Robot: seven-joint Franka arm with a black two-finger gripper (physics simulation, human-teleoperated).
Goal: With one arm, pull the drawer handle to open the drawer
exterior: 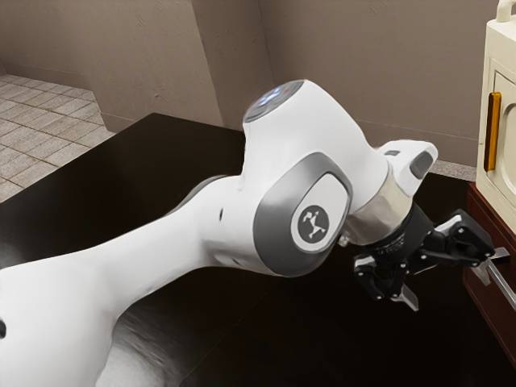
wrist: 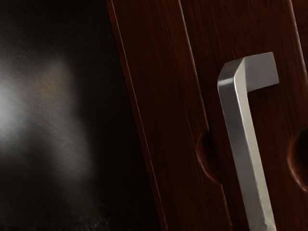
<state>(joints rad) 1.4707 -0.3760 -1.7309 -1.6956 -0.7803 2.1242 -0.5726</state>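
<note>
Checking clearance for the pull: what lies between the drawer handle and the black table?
Red-brown wood lies between the handle and the table in the wrist view.

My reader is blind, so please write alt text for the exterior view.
A white robot arm reaches over a black table, its open gripper near the metal handle of a reddish-brown drawer. A cream cabinet with a golden handle stands above.

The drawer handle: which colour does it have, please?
The drawer handle is silvery grey, with a metallic shine; it shows best in the wrist view.
</note>
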